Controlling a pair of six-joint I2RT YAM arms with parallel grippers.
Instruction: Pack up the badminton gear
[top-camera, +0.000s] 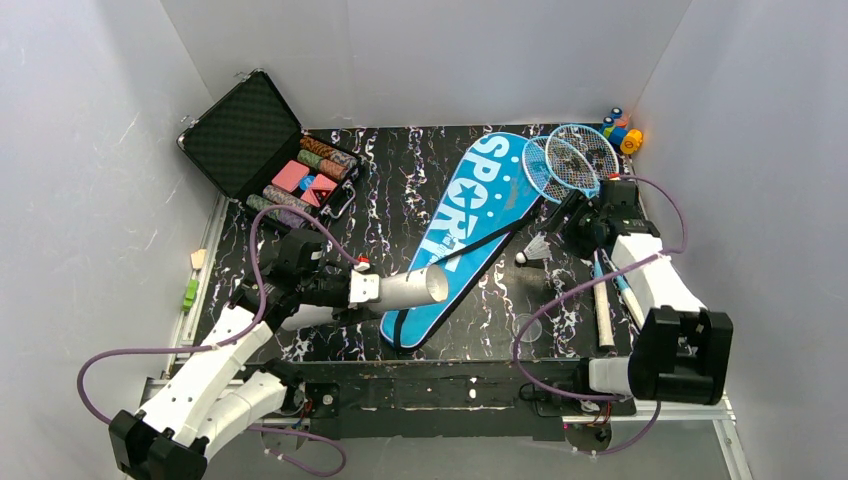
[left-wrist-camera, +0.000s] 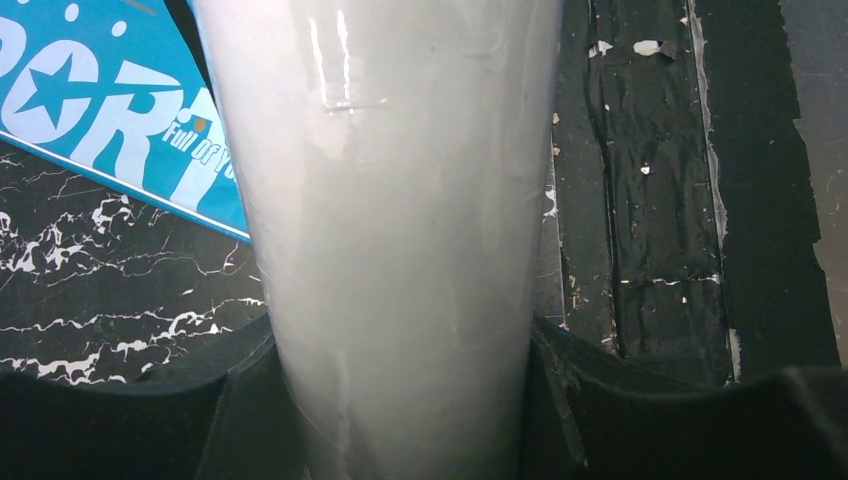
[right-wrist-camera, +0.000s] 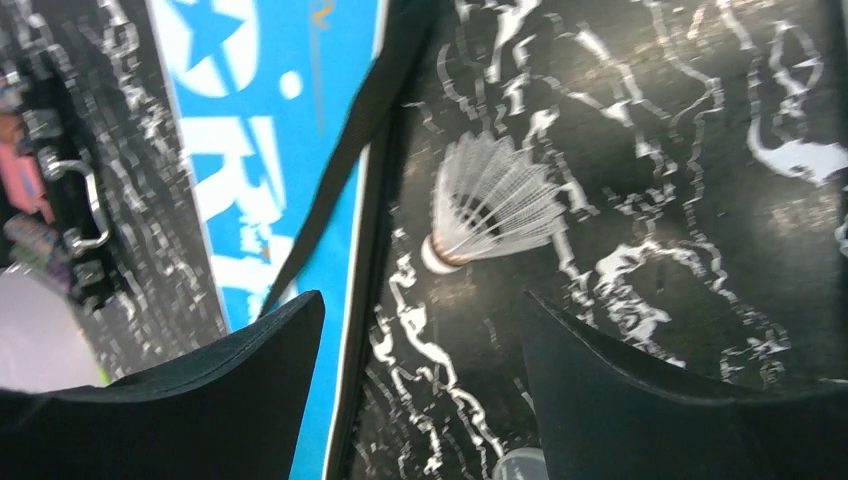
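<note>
Black marbled tabletop (top-camera: 400, 160), pale grey walls (top-camera: 420, 60), left end effector (top-camera: 366, 288) clamping white tube (top-camera: 415, 287), right end effector (right-wrist-camera: 420, 390) wide open near shuttlecock (right-wrist-camera: 495, 210)

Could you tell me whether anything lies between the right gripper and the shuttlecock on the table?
Nothing visible does. The right gripper is open above the shuttlecock, which lies alone on the table. The black strap of the bag runs beside it, not over it.
</note>
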